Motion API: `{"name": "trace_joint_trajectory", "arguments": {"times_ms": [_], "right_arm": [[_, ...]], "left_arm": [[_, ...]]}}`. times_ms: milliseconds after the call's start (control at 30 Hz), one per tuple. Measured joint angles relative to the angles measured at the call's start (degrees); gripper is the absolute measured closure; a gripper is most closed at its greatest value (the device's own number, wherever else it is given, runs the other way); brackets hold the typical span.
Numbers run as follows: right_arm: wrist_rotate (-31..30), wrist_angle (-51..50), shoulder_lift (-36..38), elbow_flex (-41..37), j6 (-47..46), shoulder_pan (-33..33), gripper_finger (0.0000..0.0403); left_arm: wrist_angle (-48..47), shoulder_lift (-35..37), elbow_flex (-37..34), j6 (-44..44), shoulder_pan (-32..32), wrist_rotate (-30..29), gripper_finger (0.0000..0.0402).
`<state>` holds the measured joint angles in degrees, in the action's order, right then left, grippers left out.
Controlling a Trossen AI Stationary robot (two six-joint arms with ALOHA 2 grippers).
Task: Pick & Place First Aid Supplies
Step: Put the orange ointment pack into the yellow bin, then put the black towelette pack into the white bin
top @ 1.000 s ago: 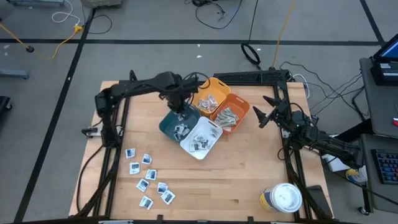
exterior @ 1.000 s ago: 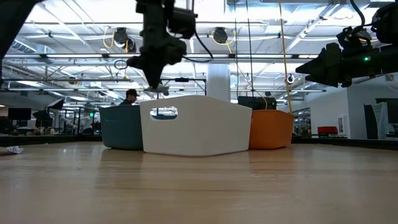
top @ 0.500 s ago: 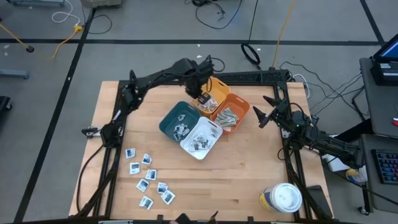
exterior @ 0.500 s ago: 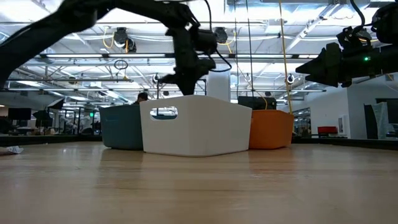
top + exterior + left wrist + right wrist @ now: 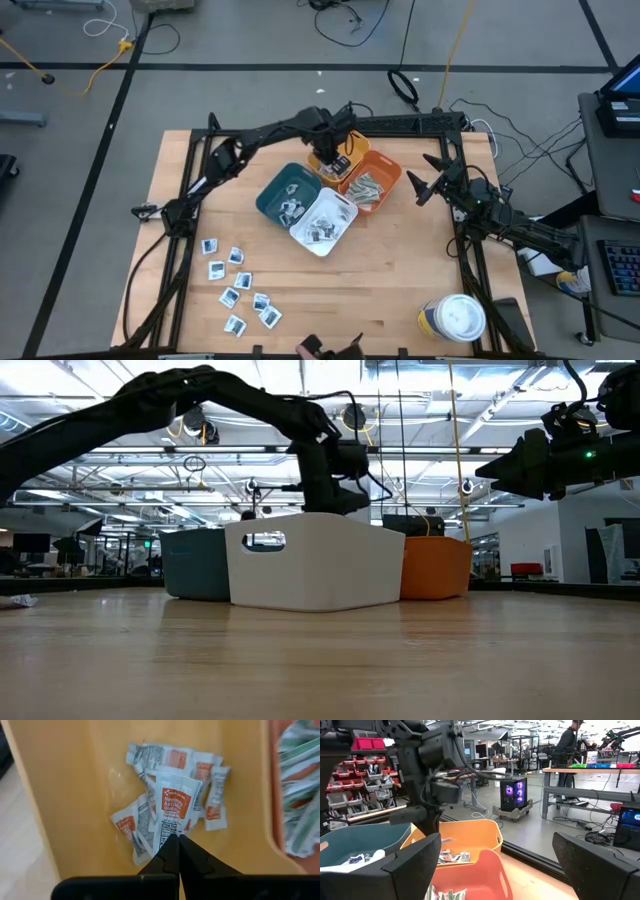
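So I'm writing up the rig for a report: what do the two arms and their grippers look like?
Both arms are dark, jointed links with black cables running along them. The left gripper ends in two slim black fingers tapering to points. The right gripper has broad, flat, black wedge-shaped fingers; a small green light glows on that arm in the low view.

left arm: stretched far across the table, wrist angled down | left gripper (image 5: 176, 839): fingers pressed together on a packet (image 5: 170, 812) | right arm: folded back at the right table edge | right gripper (image 5: 422, 177): held raised, fingers spread wide
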<state>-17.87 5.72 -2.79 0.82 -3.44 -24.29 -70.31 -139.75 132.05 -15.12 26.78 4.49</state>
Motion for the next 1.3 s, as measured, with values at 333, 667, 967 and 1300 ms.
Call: {"name": "trace_joint_trajectory", "arguments": {"times_ms": [333,667,967,1300], "right_arm": [[0.0,0.0,0.0,0.0,0.02,0.02,0.0026],[0.0,0.0,-0.02,0.0,0.02,0.02,0.0026],[0.0,0.0,-0.02,-0.02,0.02,0.0,0.0026],[0.0,0.0,-0.01,0.0,0.02,0.0,0.0026]], "left_arm": [[0.53,0.62,0.02,2.67,-0.04,0.0,0.0301],[3.16,0.62,2.05,3.76,-0.06,0.46,0.01],[-3.14,5.28,2.54,9.66,-1.36,1.94,0.0041],[-19.77,6.9,2.54,14.95,-5.37,1.83,0.0039]]}}
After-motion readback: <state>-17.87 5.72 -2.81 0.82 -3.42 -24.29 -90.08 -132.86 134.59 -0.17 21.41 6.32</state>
